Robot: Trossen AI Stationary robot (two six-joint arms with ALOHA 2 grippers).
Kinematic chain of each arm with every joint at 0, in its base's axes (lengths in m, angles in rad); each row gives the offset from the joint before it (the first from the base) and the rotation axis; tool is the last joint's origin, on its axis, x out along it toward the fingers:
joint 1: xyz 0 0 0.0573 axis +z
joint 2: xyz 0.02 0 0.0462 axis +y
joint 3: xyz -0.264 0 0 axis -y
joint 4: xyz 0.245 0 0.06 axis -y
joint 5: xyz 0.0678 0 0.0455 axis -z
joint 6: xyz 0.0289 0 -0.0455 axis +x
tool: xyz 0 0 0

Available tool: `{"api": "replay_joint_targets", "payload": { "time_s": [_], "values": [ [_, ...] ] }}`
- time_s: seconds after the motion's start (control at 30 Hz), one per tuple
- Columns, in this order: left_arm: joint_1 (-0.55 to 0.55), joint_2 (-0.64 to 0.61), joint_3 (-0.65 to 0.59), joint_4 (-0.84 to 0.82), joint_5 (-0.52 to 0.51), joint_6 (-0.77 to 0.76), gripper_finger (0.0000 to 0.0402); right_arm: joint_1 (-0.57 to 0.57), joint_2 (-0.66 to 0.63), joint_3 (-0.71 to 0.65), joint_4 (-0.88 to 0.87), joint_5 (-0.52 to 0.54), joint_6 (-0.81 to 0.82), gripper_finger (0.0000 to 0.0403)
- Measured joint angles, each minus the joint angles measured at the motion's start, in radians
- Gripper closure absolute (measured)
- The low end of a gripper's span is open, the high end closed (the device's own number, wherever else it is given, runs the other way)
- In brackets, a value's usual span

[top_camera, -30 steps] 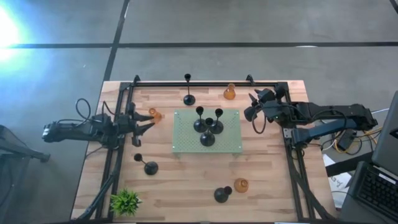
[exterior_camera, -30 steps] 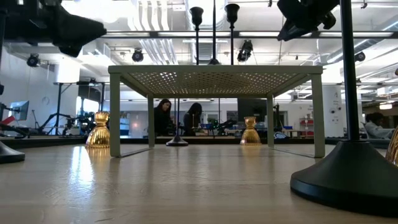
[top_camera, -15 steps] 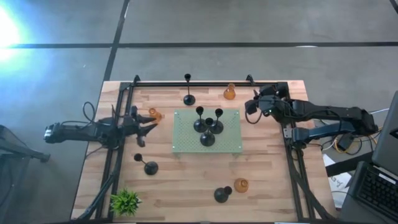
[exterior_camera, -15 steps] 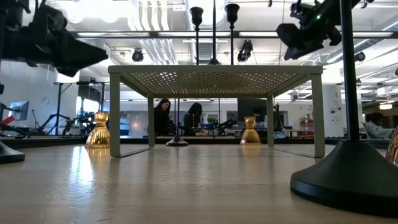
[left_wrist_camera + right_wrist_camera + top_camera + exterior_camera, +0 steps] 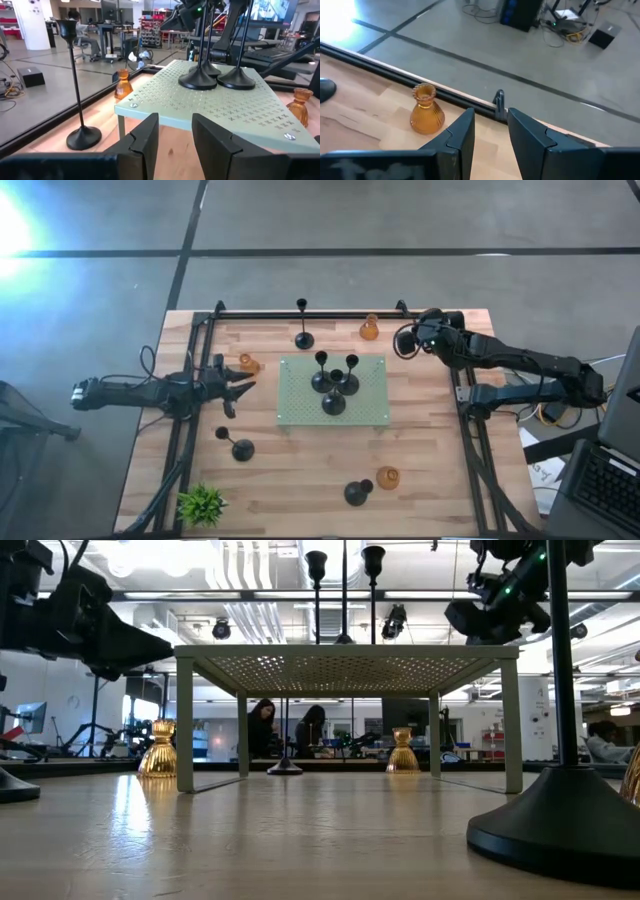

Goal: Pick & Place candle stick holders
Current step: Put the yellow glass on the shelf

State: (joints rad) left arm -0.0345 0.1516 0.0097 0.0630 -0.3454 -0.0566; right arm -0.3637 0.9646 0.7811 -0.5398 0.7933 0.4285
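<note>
A pale green mat on legs (image 5: 365,405) stands mid-table with three black candle stick holders (image 5: 334,385) on it. More holders stand on the wood by their bases: a black one at the far edge (image 5: 302,338), one at near left (image 5: 241,448) and one at the near edge (image 5: 357,492). Amber ones stand at far right (image 5: 369,330), left (image 5: 247,364) and near (image 5: 388,477). My left gripper (image 5: 245,386) is open and empty, left of the mat and just near of the left amber holder. My right gripper (image 5: 405,340) is open and empty, right of the far amber holder (image 5: 426,111).
A small green plant (image 5: 202,504) stands at the near left corner. A black frame rail (image 5: 310,311) runs along the far edge and both sides. Bare wood lies between the mat and the near holders. People and equipment show in the room beyond the table (image 5: 262,725).
My right gripper has gone toward the table's far edge and now stands right of the far amber holder. My left gripper has sunk lower and shifted a little toward the near edge, away from the left amber holder. No holder has moved.
</note>
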Motion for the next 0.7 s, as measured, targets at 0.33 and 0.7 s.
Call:
{"api": "replay_joint_targets", "payload": {
  "time_s": [0.33, 0.7],
  "values": [
    [0.000, 0.006, -0.001, -0.011, 0.001, -0.012, 0.0280, -0.086, 0.000, -0.069, 0.162, -0.105, -0.096, 0.0280],
    [-0.001, 0.007, -0.002, -0.014, 0.007, -0.031, 0.0280, -0.202, 0.000, -0.306, 0.563, -0.284, -0.140, 0.0266]
  ]
}}
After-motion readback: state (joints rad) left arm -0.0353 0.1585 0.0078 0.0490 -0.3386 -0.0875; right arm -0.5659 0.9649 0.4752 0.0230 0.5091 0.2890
